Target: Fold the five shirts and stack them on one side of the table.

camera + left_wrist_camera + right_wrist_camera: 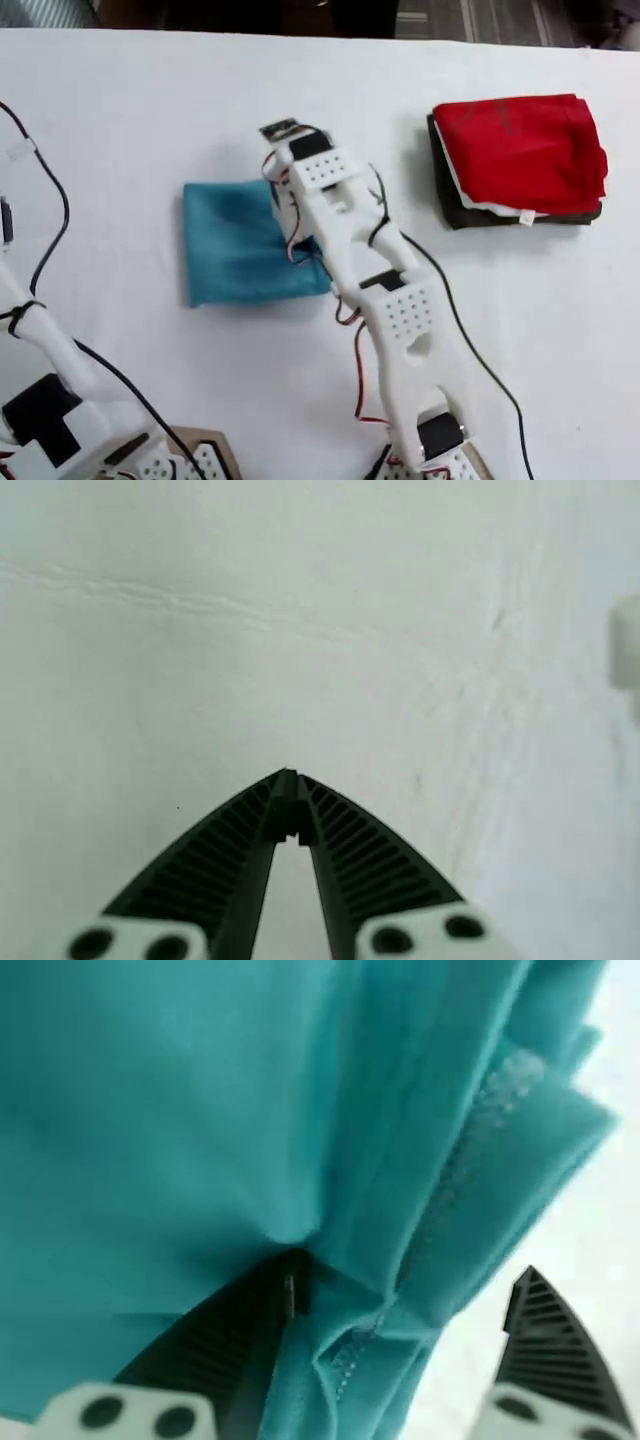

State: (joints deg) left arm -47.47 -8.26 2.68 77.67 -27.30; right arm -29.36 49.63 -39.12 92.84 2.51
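High view, arm (345, 235) overlapping teal shirt (235, 250) edge

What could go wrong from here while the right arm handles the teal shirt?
The right gripper stands open with just some folded edge layers of the teal shirt between its fingers, so closing might catch a few layers and pull the fold apart. The red shirt topping the stack lies apart from it, so dragging the teal one across could bunch it.

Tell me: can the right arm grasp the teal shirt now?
Probably yes: on the right arm the jaws stand open around the folded edge of the teal shirt; nothing blocks them.
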